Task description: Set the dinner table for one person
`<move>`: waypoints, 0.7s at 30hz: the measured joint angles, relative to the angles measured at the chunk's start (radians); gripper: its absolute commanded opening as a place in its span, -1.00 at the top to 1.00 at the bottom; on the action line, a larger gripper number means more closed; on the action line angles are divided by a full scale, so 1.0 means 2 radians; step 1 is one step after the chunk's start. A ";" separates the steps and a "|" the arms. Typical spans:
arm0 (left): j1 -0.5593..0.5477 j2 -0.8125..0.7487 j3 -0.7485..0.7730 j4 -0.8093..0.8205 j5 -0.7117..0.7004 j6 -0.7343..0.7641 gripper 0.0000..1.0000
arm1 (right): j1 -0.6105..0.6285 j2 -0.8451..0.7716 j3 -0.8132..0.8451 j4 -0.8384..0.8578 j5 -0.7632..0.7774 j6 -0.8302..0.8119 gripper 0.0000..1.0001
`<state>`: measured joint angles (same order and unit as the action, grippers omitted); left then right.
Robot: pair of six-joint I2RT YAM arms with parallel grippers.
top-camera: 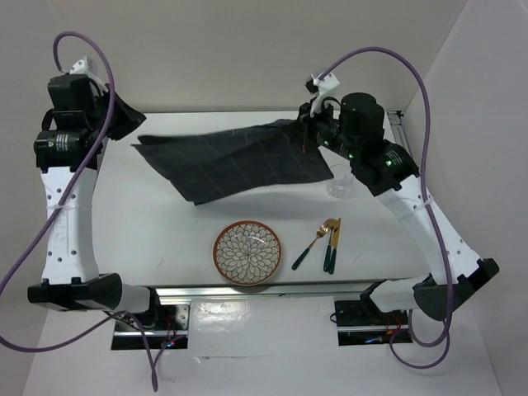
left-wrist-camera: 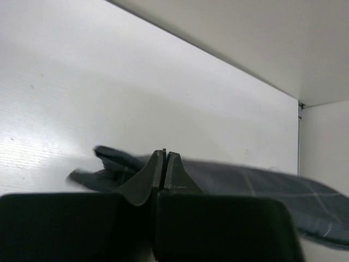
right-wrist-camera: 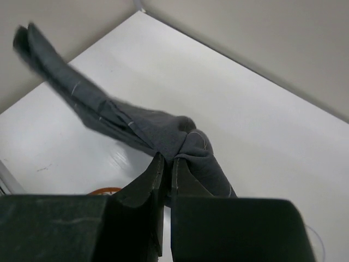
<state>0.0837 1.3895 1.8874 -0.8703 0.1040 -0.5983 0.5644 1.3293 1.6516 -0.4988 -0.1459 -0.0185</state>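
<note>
A dark grey grid-lined cloth mat (top-camera: 231, 161) hangs from my right gripper only, above the back of the white dinner table (top-camera: 148, 223). My left gripper (top-camera: 130, 132) is shut on nothing, near the mat's free left end; in the left wrist view its jaws (left-wrist-camera: 165, 154) are pressed together with the mat (left-wrist-camera: 262, 185) trailing off to the right. My right gripper (top-camera: 307, 140) is shut on the right corner, and in the right wrist view the mat (right-wrist-camera: 163, 128) bunches at its tips (right-wrist-camera: 166, 159). The mat's lower corner sags toward the table.
A patterned plate with an orange-brown rim (top-camera: 247, 252) sits near the front edge of the table. To its right lie a gold fork (top-camera: 312, 246) and two more gold, dark-handled utensils (top-camera: 332, 245). A clear glass (top-camera: 340, 183) stands under the right arm.
</note>
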 measured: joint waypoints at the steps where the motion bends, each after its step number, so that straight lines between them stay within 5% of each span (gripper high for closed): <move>1: 0.002 -0.003 0.003 -0.001 -0.002 0.001 1.00 | 0.000 -0.004 -0.004 -0.003 0.002 0.002 1.00; 7: 0.005 0.021 0.015 0.014 -0.008 0.010 1.00 | -0.001 0.005 -0.025 0.003 0.031 -0.002 1.00; 14: 0.001 0.148 0.012 0.051 -0.009 0.012 1.00 | -0.026 0.148 -0.020 0.046 0.025 -0.019 1.00; 21: -0.048 0.160 -0.106 0.064 0.047 0.019 1.00 | -0.027 0.183 -0.017 0.045 0.012 -0.028 1.00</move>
<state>-0.0132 1.7103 1.6745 -0.7422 0.1974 -0.5602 0.5098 1.6958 1.6176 -0.4084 -0.1211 -0.0738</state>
